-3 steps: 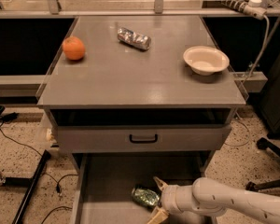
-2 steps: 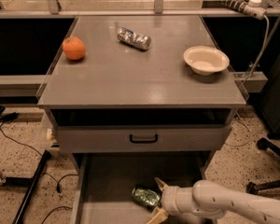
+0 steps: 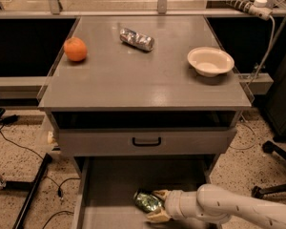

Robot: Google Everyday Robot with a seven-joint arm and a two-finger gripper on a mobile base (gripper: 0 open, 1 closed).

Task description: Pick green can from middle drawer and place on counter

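Down at six o'clock in the view, the middle drawer (image 3: pixel 112 185) stands pulled out beneath the desk (image 3: pixel 133 82), its flat grey floor showing. The green can (image 3: pixel 145 200) lies on its side on that floor, toward the near end of the drawer and a little right of its middle.

The claw (image 3: pixel 153 205) reaches in from four o'clock on a pale, rounded arm (image 3: pixel 229 208) that runs off the lower right corner. Its two cream fingers (image 3: pixel 160 193) sit around the can's right end, one at the can's twelve o'clock side and the other at its six o'clock side. They are not yet pressed against the foil, so the claw is still closing and not yet gripping the can. The can's underside seems to rest on the drawer floor.

Above the open drawer, a closed drawer front (image 3: pixel 105 142) carries a black handle (image 3: pixel 146 141).

On the desk top, an orange (image 3: pixel 75 49) sits at ten o'clock near the left edge. A silver-blue can (image 3: pixel 137 38) lies on its side at twelve o'clock. A cream bowl (image 3: pixel 210 61) stands upright at two o'clock near the right edge. All three are well apart from one another.

Black cables (image 3: pixel 24 144) trail over the speckled floor at eight o'clock.
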